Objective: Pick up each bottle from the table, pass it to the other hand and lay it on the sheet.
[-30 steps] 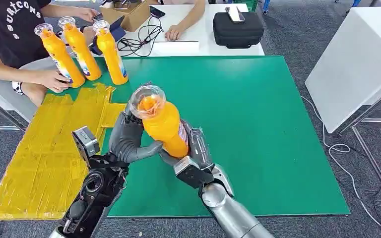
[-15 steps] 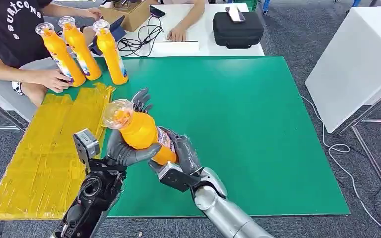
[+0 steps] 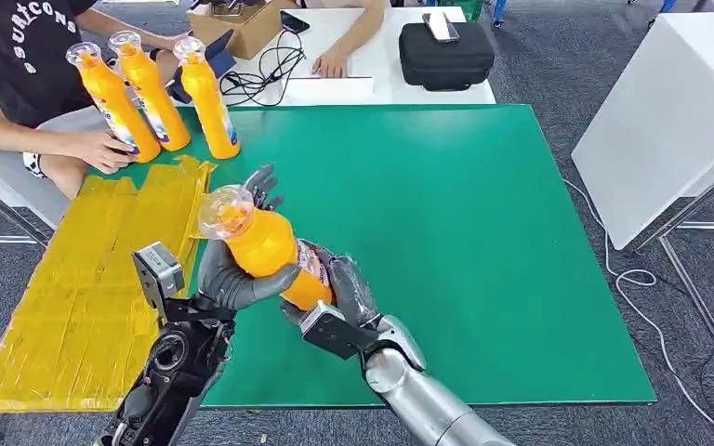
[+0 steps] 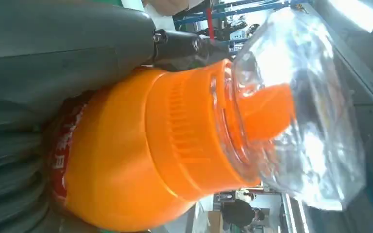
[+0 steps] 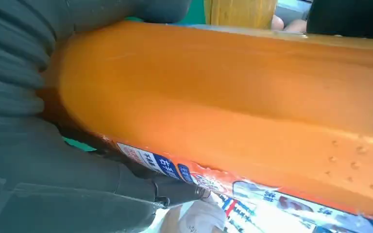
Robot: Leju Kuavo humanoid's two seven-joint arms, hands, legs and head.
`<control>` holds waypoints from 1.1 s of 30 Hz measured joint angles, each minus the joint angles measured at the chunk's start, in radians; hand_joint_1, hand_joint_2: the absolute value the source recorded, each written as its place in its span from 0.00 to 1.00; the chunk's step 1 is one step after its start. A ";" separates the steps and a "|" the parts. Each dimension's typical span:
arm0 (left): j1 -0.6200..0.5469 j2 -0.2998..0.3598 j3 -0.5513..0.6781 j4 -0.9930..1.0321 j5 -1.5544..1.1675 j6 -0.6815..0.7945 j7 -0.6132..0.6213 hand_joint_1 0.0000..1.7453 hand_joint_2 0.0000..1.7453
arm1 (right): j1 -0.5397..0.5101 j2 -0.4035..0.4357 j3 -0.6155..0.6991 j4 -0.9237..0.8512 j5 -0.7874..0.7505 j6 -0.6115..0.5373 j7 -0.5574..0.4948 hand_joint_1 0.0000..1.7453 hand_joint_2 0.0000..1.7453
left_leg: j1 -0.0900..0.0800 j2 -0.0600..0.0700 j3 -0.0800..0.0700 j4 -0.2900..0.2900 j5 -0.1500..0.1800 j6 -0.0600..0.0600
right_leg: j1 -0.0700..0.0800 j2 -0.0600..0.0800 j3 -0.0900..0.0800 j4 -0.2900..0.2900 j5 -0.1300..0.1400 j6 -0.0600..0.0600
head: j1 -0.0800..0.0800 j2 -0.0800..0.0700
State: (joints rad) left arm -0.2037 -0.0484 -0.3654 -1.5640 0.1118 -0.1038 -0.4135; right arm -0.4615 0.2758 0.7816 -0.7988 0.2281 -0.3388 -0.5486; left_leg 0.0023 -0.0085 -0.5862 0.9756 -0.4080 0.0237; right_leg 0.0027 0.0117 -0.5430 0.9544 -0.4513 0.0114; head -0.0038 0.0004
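While both robot hands clamp the bottle (image 3: pixel 265 246), left robot hand (image 3: pixel 232 274) up top, right robot hand (image 3: pixel 339 293) below; release early and it drops short of the sheet (image 3: pixel 84 288).

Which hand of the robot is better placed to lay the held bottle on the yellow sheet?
Probably the left hand. It grips the bottle near its neck and is on the side of the yellow sheet. The right hand holds the base, farther away.

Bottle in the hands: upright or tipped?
Tipped. The bottle leans with its clear cap toward the yellow sheet, its base lower, held between the left hand and right hand.
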 measured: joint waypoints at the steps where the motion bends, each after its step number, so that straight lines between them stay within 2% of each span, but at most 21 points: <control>1: 0.003 0.000 0.001 0.000 0.000 0.000 -0.004 1.00 1.00 | 0.000 0.001 0.000 0.002 0.000 -0.001 -0.002 1.00 1.00 | 0.000 0.000 0.000 0.000 0.000 0.000 | 0.000 0.000 0.000 0.000 0.000 0.000 | 0.000 0.000; 12: 0.013 0.000 0.006 -0.015 0.000 0.002 -0.008 1.00 1.00 | 0.001 0.002 0.000 0.002 -0.006 -0.002 -0.006 1.00 1.00 | 0.000 0.000 0.000 0.000 0.000 0.000 | 0.000 0.000 0.000 0.000 0.000 0.000 | 0.000 0.000; 22: 0.011 -0.005 0.013 -0.030 0.000 0.003 -0.009 1.00 1.00 | 0.014 -0.013 -0.002 -0.073 -0.007 -0.040 0.001 0.98 1.00 | 0.000 0.000 0.000 0.000 0.000 0.000 | 0.000 0.000 0.000 0.000 0.000 0.000 | 0.000 0.000; 23: 0.009 -0.006 0.013 -0.030 0.000 0.002 -0.009 1.00 1.00 | 0.015 -0.016 -0.002 -0.079 -0.006 -0.040 0.002 0.00 1.00 | 0.000 0.000 0.000 0.000 0.000 0.000 | 0.000 0.000 0.000 0.000 0.000 0.000 | 0.000 0.000; 28: -0.004 -0.009 0.023 -0.030 -0.016 0.050 -0.008 1.00 1.00 | 0.038 -0.035 -0.021 -0.154 -0.010 -0.094 -0.015 0.00 1.00 | 0.000 0.000 0.000 0.000 0.000 0.000 | 0.000 0.000 -0.001 0.000 0.000 0.000 | 0.000 0.000; 33: -0.014 -0.005 0.060 -0.031 -0.118 0.135 -0.015 1.00 1.00 | 0.088 -0.089 -0.063 -0.310 0.018 -0.127 0.002 0.00 1.00 | 0.000 0.000 0.000 0.000 0.000 0.000 | 0.000 0.000 0.000 0.000 0.000 0.000 | 0.000 0.000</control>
State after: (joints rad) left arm -0.2175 -0.0530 -0.3052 -1.5946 -0.0067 0.0312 -0.4284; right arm -0.3739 0.1866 0.7183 -1.1088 0.2460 -0.4658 -0.5467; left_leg 0.0023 -0.0088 -0.5863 0.9758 -0.4080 0.0237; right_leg 0.0026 0.0116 -0.5434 0.9543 -0.4512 0.0114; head -0.0034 0.0004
